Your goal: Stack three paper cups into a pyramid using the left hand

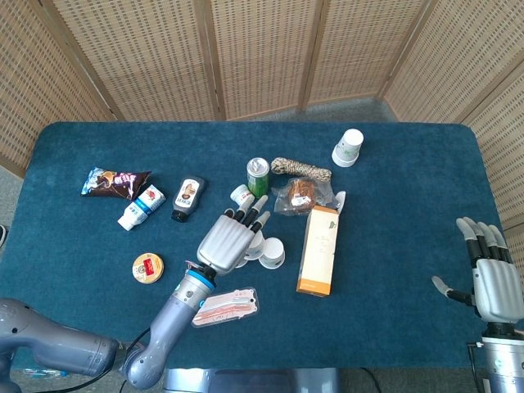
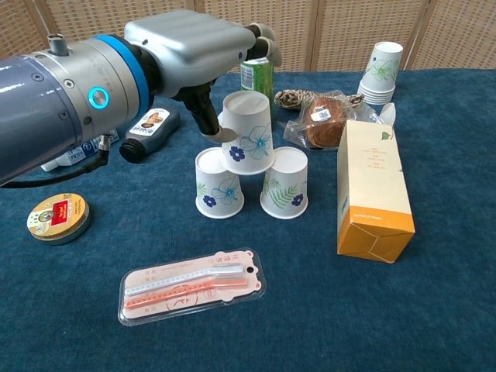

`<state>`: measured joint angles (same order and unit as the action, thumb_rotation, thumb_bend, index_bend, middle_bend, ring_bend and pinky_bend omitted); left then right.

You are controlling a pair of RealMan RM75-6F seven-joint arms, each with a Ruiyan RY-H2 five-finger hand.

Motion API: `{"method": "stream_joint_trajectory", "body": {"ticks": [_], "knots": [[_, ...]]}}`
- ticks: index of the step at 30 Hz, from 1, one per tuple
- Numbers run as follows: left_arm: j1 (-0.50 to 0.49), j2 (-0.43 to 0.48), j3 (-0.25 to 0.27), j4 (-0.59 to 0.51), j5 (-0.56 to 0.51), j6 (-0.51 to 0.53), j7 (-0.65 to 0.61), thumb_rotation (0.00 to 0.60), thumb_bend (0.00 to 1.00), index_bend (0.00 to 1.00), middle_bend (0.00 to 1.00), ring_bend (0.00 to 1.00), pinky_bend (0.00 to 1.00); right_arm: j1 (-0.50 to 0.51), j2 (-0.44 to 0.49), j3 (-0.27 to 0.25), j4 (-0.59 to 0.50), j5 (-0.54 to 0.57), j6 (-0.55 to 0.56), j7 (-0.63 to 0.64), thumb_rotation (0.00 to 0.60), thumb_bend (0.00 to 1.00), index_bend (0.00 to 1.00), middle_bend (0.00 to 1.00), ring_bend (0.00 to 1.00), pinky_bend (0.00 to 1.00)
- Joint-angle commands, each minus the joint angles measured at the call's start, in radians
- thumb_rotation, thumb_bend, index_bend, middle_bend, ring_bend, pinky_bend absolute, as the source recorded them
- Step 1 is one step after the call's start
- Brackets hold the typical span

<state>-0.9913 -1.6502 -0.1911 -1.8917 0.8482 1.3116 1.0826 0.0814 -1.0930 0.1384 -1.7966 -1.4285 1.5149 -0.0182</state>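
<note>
Two upturned paper cups stand side by side, the left base cup (image 2: 218, 183) and the right base cup (image 2: 284, 183). A third cup (image 2: 248, 132) with a blue flower sits upright, mouth down, across their tops. My left hand (image 2: 186, 46) hovers just behind and left of it; its fingers are lifted and spread, and only the thumb lies close to the cup's left side. In the head view the left hand (image 1: 223, 241) hides most of the cups (image 1: 273, 252). My right hand (image 1: 493, 278) rests at the table's right edge with its fingers apart, holding nothing.
An orange carton (image 2: 373, 190) stands right of the cups. Behind them are a green can (image 2: 256, 74), a wrapped snack (image 2: 325, 116) and a stack of spare cups (image 2: 381, 74). A toothbrush pack (image 2: 191, 284) lies in front, and a round tin (image 2: 56, 217) and a sauce bottle (image 2: 151, 132) at left.
</note>
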Motion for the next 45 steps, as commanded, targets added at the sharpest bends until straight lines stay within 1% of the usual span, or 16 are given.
{"method": "stream_joint_trajectory", "body": {"ticks": [1,4,7,10,14,18,23,25,28,31,34,38,41,45], "knots": [[0.011,0.017,0.002,-0.013,0.016,0.006,-0.021,0.6,0.29,0.07,0.0,0.01,0.39,0.0,0.0,0.0,0.0,0.0,0.0,0.0,0.6,0.19,0.01,0.0,0.0,0.0],[0.026,0.051,0.012,-0.037,0.039,0.012,-0.039,0.6,0.29,0.05,0.0,0.0,0.38,0.0,0.0,0.0,0.001,0.0,-0.001,0.0,0.6,0.19,0.01,0.0,0.0,0.0],[0.052,0.113,0.032,-0.067,0.08,0.009,-0.079,0.6,0.29,0.03,0.0,0.0,0.34,0.0,0.001,0.0,0.001,0.0,-0.001,0.002,0.6,0.19,0.01,0.0,0.0,0.0],[0.087,0.194,0.062,-0.096,0.138,-0.001,-0.143,0.6,0.29,0.02,0.0,0.0,0.3,-0.001,0.001,-0.002,-0.003,-0.003,0.0,0.003,0.6,0.19,0.01,0.0,0.0,0.0],[0.156,0.322,0.11,-0.126,0.248,0.009,-0.262,0.6,0.29,0.01,0.0,0.0,0.28,-0.002,0.001,-0.003,-0.007,-0.008,0.004,-0.001,0.6,0.19,0.01,0.0,0.0,0.0],[0.231,0.452,0.163,-0.135,0.343,0.024,-0.384,0.6,0.29,0.0,0.0,0.0,0.24,-0.002,0.001,-0.005,-0.009,-0.01,0.004,-0.004,0.6,0.19,0.01,0.0,0.0,0.0],[0.337,0.602,0.242,-0.115,0.468,0.059,-0.532,0.6,0.29,0.0,0.0,0.0,0.17,-0.002,-0.001,-0.006,-0.013,-0.014,0.006,-0.012,0.6,0.19,0.01,0.0,0.0,0.0],[0.372,0.645,0.266,-0.101,0.496,0.067,-0.585,0.6,0.29,0.0,0.0,0.0,0.14,-0.002,-0.002,-0.007,-0.014,-0.016,0.007,-0.016,0.6,0.19,0.01,0.0,0.0,0.0],[0.425,0.714,0.304,-0.078,0.512,0.057,-0.67,0.6,0.29,0.0,0.0,0.0,0.06,-0.002,-0.004,-0.01,-0.018,-0.022,0.008,-0.024,0.6,0.19,0.01,0.0,0.0,0.0],[0.471,0.746,0.33,-0.05,0.546,0.068,-0.722,0.6,0.29,0.0,0.0,0.0,0.0,-0.002,-0.007,-0.012,-0.018,-0.027,0.011,-0.032,0.6,0.19,0.01,0.0,0.0,0.0],[0.535,0.754,0.354,-0.012,0.602,0.117,-0.774,0.6,0.29,0.0,0.0,0.0,0.0,-0.003,-0.009,-0.013,-0.019,-0.029,0.012,-0.039,0.6,0.19,0.01,0.0,0.0,0.0],[0.627,0.742,0.383,0.041,0.673,0.19,-0.867,0.6,0.29,0.0,0.0,0.0,0.0,-0.004,-0.011,-0.016,-0.022,-0.035,0.015,-0.048,0.6,0.19,0.01,0.0,0.0,0.0],[0.685,0.723,0.402,0.091,0.715,0.23,-0.912,0.6,0.29,0.0,0.0,0.0,0.0,-0.004,-0.012,-0.018,-0.024,-0.038,0.016,-0.053,0.6,0.19,0.01,0.0,0.0,0.0],[0.758,0.686,0.412,0.148,0.734,0.276,-0.969,0.6,0.29,0.0,0.0,0.0,0.0,-0.005,-0.011,-0.017,-0.026,-0.039,0.018,-0.052,0.6,0.19,0.01,0.0,0.0,0.0]]}}
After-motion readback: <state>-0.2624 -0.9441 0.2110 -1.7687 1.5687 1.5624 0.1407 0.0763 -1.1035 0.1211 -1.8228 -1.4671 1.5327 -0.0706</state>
